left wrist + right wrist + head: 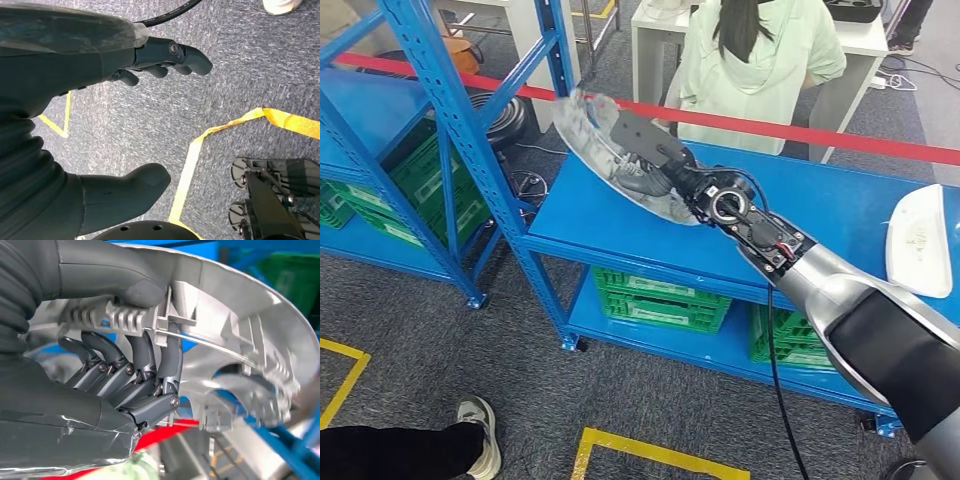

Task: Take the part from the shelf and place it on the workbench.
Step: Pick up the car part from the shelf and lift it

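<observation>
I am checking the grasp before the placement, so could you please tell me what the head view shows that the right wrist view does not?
Head view alone: a white part lying at the right and the silver right arm.

Right wrist view alone: the fingers hooked through the part's ribbed inner face, thumb pressing its rim.

Both: the right hand holding the silver part.

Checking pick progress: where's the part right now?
In the head view the silver part is gripped by the right hand, tilted above the left end of the blue shelf top, just right of the blue upright.
</observation>
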Controlling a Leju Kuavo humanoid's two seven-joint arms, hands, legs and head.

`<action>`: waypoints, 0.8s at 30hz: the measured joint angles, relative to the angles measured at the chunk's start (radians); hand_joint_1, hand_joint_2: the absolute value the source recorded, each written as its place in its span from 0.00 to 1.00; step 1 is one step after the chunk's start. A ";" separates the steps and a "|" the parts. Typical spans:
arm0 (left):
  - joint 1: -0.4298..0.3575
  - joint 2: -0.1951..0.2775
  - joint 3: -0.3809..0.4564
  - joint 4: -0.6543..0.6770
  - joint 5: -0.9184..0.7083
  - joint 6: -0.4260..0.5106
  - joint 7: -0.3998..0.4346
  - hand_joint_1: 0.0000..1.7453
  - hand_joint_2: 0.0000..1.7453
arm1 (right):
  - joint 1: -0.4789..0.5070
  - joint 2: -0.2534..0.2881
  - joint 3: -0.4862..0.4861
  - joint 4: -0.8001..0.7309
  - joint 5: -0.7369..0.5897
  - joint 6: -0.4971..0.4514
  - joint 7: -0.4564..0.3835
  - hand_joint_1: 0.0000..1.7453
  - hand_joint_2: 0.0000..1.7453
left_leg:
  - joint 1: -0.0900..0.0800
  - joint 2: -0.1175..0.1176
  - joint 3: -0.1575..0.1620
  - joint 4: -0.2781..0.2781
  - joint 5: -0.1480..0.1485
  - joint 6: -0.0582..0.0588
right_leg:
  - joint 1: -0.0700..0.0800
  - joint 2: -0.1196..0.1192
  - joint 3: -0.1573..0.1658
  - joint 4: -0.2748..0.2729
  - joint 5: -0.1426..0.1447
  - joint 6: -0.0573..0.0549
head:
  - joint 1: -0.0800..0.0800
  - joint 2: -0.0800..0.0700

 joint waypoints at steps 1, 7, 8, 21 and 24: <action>0.000 0.000 0.000 0.000 0.000 0.000 0.000 0.00 1.00 | 0.002 -0.001 -0.006 -0.019 -0.004 -0.003 -0.003 1.00 1.00 | 0.000 0.000 0.000 0.000 0.000 0.000 | 0.000 0.000 0.000 0.000 0.000 0.000 | 0.000 0.000; 0.001 0.000 0.000 0.000 0.001 0.005 0.000 0.00 1.00 | 0.029 -0.010 -0.048 -0.143 -0.056 -0.038 -0.063 1.00 1.00 | 0.000 0.000 0.000 0.000 0.000 0.000 | 0.000 0.000 0.000 0.000 0.000 0.000 | 0.000 0.000; 0.001 0.000 0.000 0.000 0.001 0.007 0.000 0.00 1.00 | 0.039 -0.012 -0.057 -0.167 -0.077 -0.042 -0.079 1.00 1.00 | 0.000 0.000 0.000 0.000 0.000 0.000 | 0.000 0.000 0.000 0.000 0.000 0.000 | 0.000 0.000; 0.002 0.000 0.000 0.000 0.000 0.018 -0.001 0.00 1.00 | 0.175 -0.042 -0.187 -0.500 -0.306 0.032 -0.299 1.00 1.00 | 0.000 0.000 0.000 0.000 -0.001 -0.001 | 0.000 0.000 0.000 0.000 -0.001 0.000 | 0.000 0.000; 0.001 0.000 0.000 0.000 -0.002 0.020 -0.002 0.00 1.00 | 0.207 -0.045 -0.203 -0.559 -0.338 0.073 -0.341 1.00 1.00 | 0.000 0.000 0.000 0.000 -0.001 -0.001 | 0.000 0.000 -0.001 0.000 -0.001 0.000 | -0.001 0.000</action>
